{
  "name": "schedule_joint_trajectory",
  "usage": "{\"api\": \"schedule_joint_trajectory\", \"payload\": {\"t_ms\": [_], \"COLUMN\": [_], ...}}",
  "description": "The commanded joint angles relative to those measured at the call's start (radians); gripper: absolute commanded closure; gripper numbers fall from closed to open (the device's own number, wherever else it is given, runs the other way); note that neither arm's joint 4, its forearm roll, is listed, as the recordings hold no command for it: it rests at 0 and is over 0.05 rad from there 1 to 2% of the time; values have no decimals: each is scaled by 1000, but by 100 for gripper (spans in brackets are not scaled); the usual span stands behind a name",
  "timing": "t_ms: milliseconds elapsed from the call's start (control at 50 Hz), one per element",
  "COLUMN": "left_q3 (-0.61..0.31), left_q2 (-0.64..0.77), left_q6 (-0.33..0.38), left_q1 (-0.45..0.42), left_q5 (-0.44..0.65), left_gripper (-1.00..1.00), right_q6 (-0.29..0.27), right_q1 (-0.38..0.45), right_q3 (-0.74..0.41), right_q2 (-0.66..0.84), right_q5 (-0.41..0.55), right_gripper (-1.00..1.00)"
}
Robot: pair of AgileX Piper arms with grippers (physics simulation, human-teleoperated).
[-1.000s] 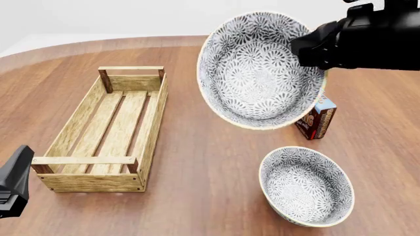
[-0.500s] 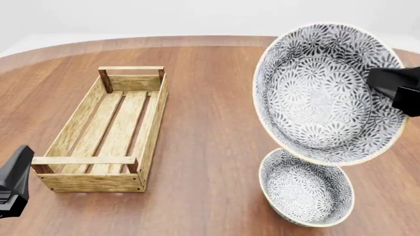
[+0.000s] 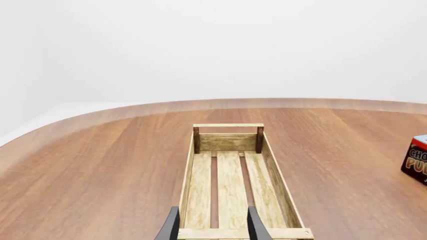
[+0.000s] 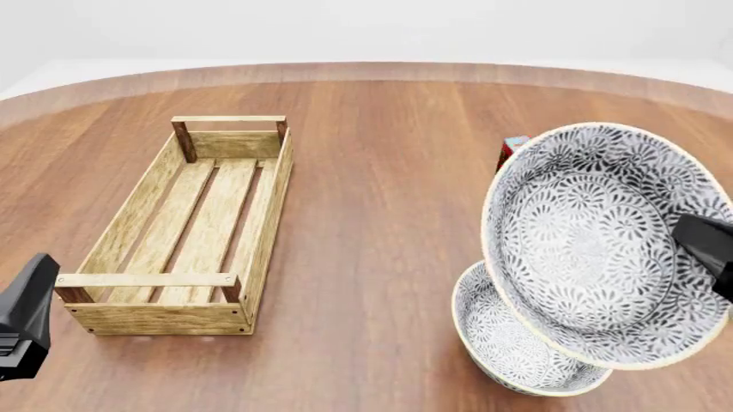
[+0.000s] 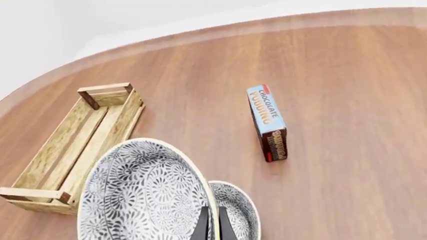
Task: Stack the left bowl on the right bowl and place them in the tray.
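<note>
Right hand is clamped on the rim of the lifted bowl, tilted above the second bowl on the tabletop. Left hand, fingers parted and grasping nothing, sits beside the wooden tray, well apart from both bowls.

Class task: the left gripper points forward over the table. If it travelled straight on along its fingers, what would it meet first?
Most likely the tray: its near end rail lies just ahead of the left gripper. Depth is hard to judge, so the gripper might pass just above the rail.
</note>
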Motion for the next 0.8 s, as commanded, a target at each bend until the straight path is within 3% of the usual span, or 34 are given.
{"api": "schedule_joint_trajectory", "payload": {"t_ms": [20,360,800], "left_q3": [0,0,0], "left_q2": [0,0,0], "left_q6": [0,0,0], "left_q1": [0,0,0], "left_q5": [0,0,0], "left_gripper": [-100,-100,-100], "right_q6": [55,109,147], "right_q1": [-28,-78,-112], "right_q3": [100,208,277], "right_q2": [-34,119,245], "right_q5": [-36,-235,-381], "right_gripper": [100,100,100]}}
